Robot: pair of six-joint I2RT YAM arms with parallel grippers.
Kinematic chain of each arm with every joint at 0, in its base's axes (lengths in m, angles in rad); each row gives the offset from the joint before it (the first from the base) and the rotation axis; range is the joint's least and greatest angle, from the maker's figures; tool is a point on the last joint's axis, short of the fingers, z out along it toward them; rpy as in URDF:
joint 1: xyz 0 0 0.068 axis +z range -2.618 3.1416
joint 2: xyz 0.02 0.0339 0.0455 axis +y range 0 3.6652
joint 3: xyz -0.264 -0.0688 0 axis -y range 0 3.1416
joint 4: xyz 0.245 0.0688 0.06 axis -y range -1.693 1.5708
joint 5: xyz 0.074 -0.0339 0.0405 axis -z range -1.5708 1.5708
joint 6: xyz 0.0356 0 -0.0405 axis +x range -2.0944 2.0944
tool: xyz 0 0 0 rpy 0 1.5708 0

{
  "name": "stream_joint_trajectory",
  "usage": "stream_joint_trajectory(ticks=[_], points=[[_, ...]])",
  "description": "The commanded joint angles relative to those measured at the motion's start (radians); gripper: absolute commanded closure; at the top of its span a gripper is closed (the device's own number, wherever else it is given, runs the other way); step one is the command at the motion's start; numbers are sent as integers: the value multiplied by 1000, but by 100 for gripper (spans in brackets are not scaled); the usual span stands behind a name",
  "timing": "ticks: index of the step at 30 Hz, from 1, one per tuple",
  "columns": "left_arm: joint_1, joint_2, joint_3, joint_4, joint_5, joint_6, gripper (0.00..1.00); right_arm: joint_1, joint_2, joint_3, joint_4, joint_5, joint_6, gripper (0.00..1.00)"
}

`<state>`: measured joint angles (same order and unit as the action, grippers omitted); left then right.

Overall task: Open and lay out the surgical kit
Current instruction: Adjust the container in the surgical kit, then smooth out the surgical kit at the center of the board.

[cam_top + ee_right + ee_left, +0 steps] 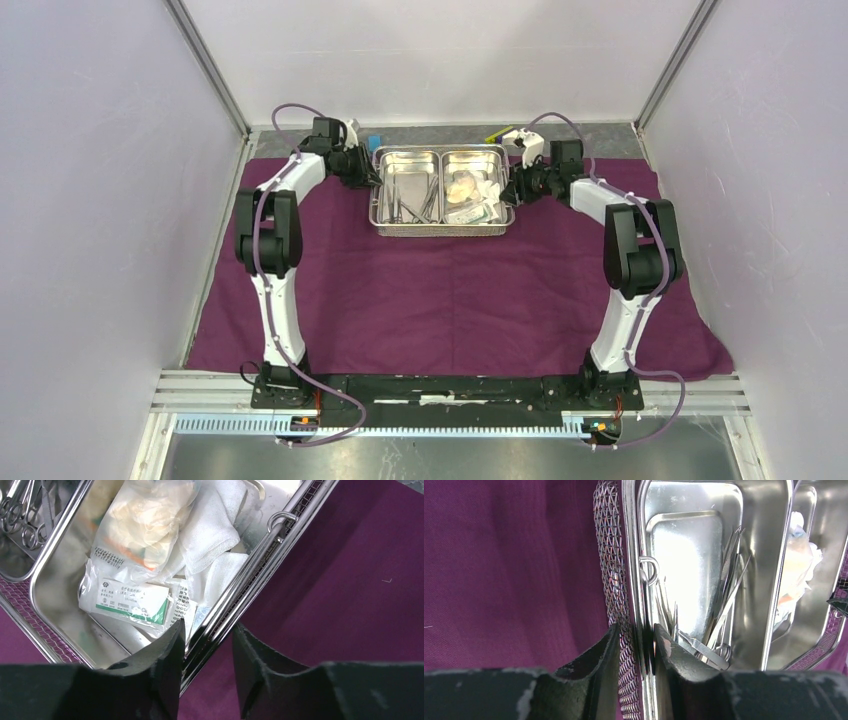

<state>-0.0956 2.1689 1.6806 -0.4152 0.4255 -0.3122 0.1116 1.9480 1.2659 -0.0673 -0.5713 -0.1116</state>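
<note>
Pale walls box in a worktop draped with a purple cloth (450, 300). The tray (441, 232) sits at the cloth's far middle, square between the two arms. It is polished steel in a mesh sleeve, so I judge it stiff, fairly weighty and slick. It is best taken by its two short end walls and kept level, since everything inside lies loose. Tweezers (729, 580) and forceps (22, 525) lie in the left compartment; they are thin and hard, and apt to slide and rattle. The right compartment holds a white packet (132, 602), a clear packet (145, 520) and gauze (215, 525), all light and soft and easily shed by a tilt. A small wire loop (282, 517) stands on the right end wall, too slight for a sure hold, I think. The left fingers (599, 655) straddle the left end wall, the outer one against the mesh and the inner close beside the rim. Whether they truly pinch it I cannot tell. The right fingers (160, 655) straddle the right wall, spread, with cloth showing between the rim and the outer finger.
</note>
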Motion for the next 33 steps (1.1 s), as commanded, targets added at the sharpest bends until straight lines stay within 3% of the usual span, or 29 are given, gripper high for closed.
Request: stream_joint_trajectory(ticks=[1,5,10,14,22,33], points=[[30,31,51,-3,-44,55,73,5,-5,52,-32,-32,-101,52],[38,-12,49,-8,-57,99,49,-20,-66,41,-59,-10,-151,32],[77,-109,26,-9,-67,149,1,-95,-200,-35,-110,-28,-237,11],[144,-210,-48,-7,-11,212,0,-161,-323,-119,-239,-27,-386,2],[306,-493,-398,13,63,457,0,-314,-595,-366,-529,170,-781,2],[368,-680,-549,-104,-48,690,0,-378,-839,-549,-815,394,-1095,2]])
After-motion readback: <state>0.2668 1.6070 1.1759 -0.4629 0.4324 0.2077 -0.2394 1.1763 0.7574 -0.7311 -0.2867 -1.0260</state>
